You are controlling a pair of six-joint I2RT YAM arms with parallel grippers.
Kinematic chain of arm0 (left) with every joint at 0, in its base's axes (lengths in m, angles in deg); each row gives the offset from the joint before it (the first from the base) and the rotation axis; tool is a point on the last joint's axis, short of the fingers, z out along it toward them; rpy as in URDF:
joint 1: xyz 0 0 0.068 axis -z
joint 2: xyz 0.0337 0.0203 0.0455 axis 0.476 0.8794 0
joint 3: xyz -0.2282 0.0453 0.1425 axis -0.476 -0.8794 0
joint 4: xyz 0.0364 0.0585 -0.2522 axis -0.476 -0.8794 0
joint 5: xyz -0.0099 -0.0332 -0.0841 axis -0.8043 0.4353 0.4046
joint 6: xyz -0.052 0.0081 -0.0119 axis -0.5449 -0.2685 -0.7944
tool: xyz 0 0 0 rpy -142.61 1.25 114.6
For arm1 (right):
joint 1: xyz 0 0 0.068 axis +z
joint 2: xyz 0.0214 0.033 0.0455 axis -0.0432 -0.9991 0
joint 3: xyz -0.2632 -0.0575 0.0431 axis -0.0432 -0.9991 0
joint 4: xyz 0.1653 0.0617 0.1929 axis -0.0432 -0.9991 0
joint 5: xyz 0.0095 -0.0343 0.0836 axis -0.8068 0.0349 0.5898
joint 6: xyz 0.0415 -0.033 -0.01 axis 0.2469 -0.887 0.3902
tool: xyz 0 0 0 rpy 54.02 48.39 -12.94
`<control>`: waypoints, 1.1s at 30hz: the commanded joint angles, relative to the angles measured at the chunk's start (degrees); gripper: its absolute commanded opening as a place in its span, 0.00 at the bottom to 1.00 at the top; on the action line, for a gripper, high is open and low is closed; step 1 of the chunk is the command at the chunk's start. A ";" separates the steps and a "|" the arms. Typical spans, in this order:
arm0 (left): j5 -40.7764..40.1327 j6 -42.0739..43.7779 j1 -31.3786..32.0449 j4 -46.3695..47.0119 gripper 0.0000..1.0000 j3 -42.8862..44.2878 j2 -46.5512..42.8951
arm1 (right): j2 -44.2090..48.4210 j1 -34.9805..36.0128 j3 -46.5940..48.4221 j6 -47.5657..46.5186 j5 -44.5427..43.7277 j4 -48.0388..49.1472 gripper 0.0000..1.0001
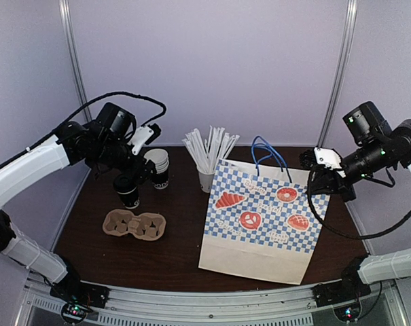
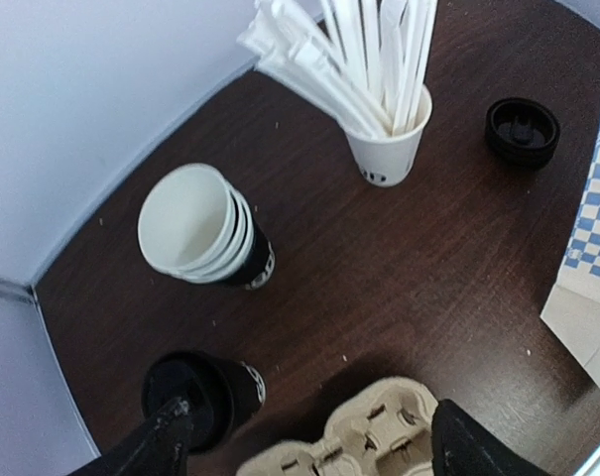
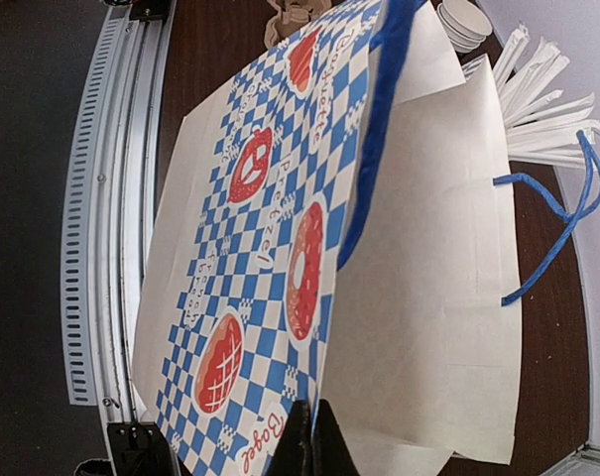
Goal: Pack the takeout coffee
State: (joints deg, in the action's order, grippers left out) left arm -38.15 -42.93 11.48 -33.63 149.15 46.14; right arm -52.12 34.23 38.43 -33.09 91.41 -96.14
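Coffee in a small black paper cup with a black plastic lid (image 1: pixel 127 191) is stood on the dark brown worktop (image 1: pixel 181 255), just behind a brown cardboard cup carrier (image 1: pixel 134 225). The left pincer (image 2: pixel 309 424) is spread wide, one finger beside the cup. The right pincer (image 3: pixel 304 424) is pressed together on the rim of a blue-checked paper bag (image 3: pixel 245 248).

4 items left, 1 bag right, on dark wooden table (image 1: pixel 178 255).
Frontmost, moulded-pulp cardboard carrier (image 1: pixel 134 224); just behind, lidded black paper cup (image 1: pixel 127 190); behind-right of that, stack of lidless white-rimmed cups (image 1: pixel 159 166); rightward, white cup of straws (image 1: pixel 206 178), just behind left edge of checked paper bag (image 1: pixel 259 221).
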 commanded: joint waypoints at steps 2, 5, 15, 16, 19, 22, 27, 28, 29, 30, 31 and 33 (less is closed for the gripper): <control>-0.53 -8.43 -0.44 -14.64 0.80 2.22 0.88 | -0.01 1.24 -1.91 0.34 -1.72 1.39 0.02; 0.94 -10.13 -0.44 -19.32 0.76 0.80 0.10 | -0.50 1.95 -1.48 -0.82 1.67 -1.10 0.08; 4.76 -18.72 -3.71 -27.17 0.71 -3.19 3.19 | -2.12 2.01 4.55 -1.46 11.23 -6.45 0.52; 4.68 -19.20 -3.83 -27.38 0.71 -3.83 3.60 | -2.30 1.94 5.34 -1.41 12.04 -7.24 0.55; 5.24 -20.12 -4.38 -27.51 0.71 -5.64 4.92 | -2.55 1.47 7.75 -1.32 14.94 -9.09 0.58; 7.13 -20.20 -4.73 -27.38 0.70 -6.46 6.41 | -2.40 0.72 9.49 -0.77 16.07 -9.34 0.59; 11.08 -21.33 -4.83 -24.34 0.69 -9.34 8.40 | -2.08 -1.01 13.17 0.18 16.72 -10.06 0.61; 11.93 -21.69 -4.84 -23.41 0.70 -10.19 8.70 | -1.97 -1.66 13.87 0.38 16.98 -10.25 0.61; 12.33 -22.05 -4.83 -22.54 0.70 -10.91 8.92 | -1.87 -2.35 14.43 0.50 17.39 -10.41 0.61; 12.33 -22.45 -4.83 -21.48 0.71 -11.76 9.13 | -1.78 -3.04 14.72 0.59 17.69 -10.54 0.61; 12.38 -22.64 -4.83 -20.49 0.71 -12.53 9.22 | -1.70 -3.56 14.81 0.76 17.76 -10.47 0.61; 12.32 -22.37 -4.79 -18.35 0.73 -14.12 9.47 | -1.68 -4.30 14.99 0.95 17.77 -10.33 0.61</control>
State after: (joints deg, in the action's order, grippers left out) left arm -27.92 -63.94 7.02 -57.26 137.48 54.89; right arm -54.37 31.49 52.05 -33.27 107.32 -105.23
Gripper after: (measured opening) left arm 0.713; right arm 0.609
